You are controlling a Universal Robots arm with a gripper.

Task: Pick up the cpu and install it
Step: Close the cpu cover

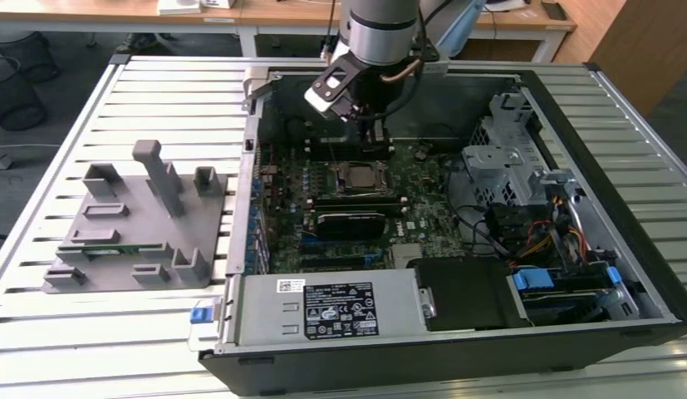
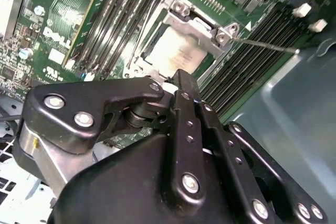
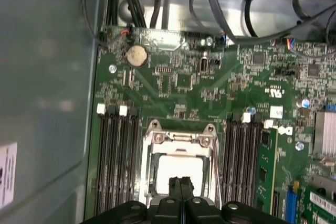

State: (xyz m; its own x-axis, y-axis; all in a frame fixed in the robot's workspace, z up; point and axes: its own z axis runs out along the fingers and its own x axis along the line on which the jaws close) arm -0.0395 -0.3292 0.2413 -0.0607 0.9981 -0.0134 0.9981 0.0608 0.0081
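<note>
The cpu [image 3: 178, 167] lies flat inside the metal socket frame [image 3: 149, 167] on the green motherboard, its pale silver top facing up. It shows in the second wrist view as a light square [image 2: 176, 53] and in the exterior view as a small square [image 1: 358, 174] near the board's middle. My gripper [image 3: 180, 181] hangs just above the cpu's edge, with the black fingers [image 2: 181, 85] pressed together and nothing between them. In the exterior view the gripper [image 1: 369, 137] reaches down into the open computer case, just behind the socket. The socket's wire lever [image 2: 262, 44] sticks out sideways.
Black memory slots [image 3: 118, 166] flank the socket, and a green memory stick [image 3: 266, 166] stands in one. A power supply [image 1: 326, 309], drive cage [image 1: 509, 162] and cables [image 1: 542, 241] crowd the case. A grey fixture [image 1: 133, 229] sits on the slatted table at the exterior view's left.
</note>
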